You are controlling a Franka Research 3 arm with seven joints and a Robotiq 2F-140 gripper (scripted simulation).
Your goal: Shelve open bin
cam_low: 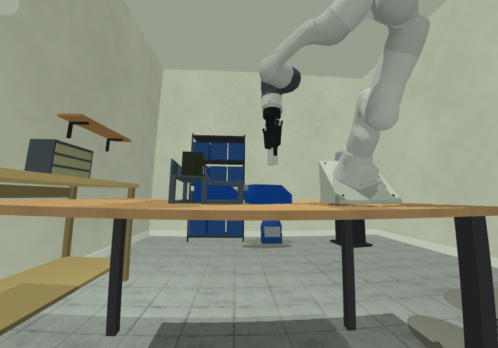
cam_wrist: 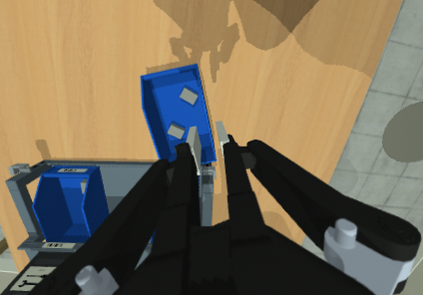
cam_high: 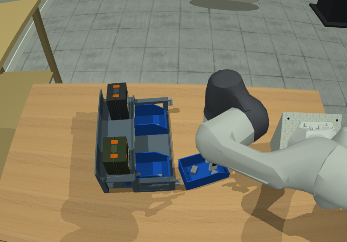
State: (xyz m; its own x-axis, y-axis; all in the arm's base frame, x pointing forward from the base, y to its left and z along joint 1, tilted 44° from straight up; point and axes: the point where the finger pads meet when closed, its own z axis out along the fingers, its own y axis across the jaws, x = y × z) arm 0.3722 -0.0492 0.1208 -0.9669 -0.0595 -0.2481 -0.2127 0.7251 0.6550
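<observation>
The blue open bin (cam_high: 207,181) (cam_low: 267,194) (cam_wrist: 177,110) stands level on the table in front of the shelf (cam_high: 154,187), turned at an angle to it. Its low open front faces the robot base. Grey parts (cam_high: 194,169) (cam_wrist: 189,96) lie in it. My gripper (cam_low: 272,161) (cam_wrist: 208,134) is empty and slightly open, with a narrow gap between the fingertips. It hangs well above the bin. The free place (cam_high: 160,143) is between two blue bins (cam_high: 145,114) (cam_high: 152,158), which stand level with open fronts out. In the wrist view my fingers hide the nearer shelf bin.
A black case (cam_high: 119,108) and a green case (cam_high: 115,153) (cam_low: 192,163) stand on the upper board behind the bins. A small bracket (cam_high: 177,181) juts from the shelf's front corner, close to the table bin's rear. The robot base stands to the right.
</observation>
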